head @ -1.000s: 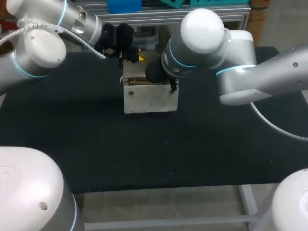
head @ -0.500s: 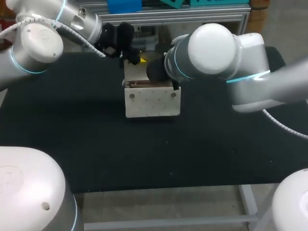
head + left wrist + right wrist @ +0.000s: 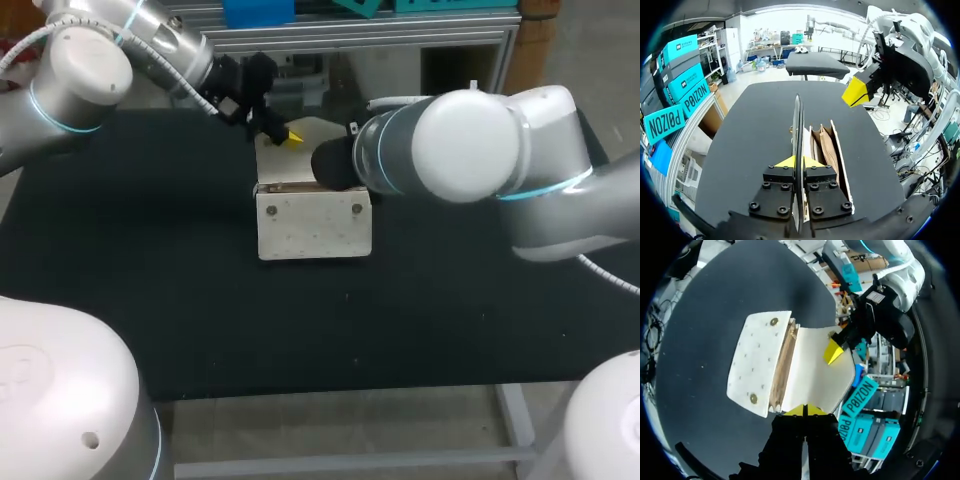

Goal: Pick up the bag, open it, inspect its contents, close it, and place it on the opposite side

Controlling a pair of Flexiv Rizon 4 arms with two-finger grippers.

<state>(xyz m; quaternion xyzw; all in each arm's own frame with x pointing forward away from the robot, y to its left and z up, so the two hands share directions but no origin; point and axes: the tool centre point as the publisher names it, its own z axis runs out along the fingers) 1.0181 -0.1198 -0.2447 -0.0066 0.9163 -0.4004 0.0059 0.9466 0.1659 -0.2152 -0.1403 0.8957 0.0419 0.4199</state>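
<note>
Black table surface, white bag upright, left end effector clamped on its flap, right end effector closed alongside

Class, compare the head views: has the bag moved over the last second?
Yes. The bag has shifted slightly toward the near edge of the table.

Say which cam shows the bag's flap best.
Right wrist view: nearly the whole flap lies face-on, opened off the bag. Left wrist view has it edge-on in the left claw. Head view: my right arm hides part of it.
</note>
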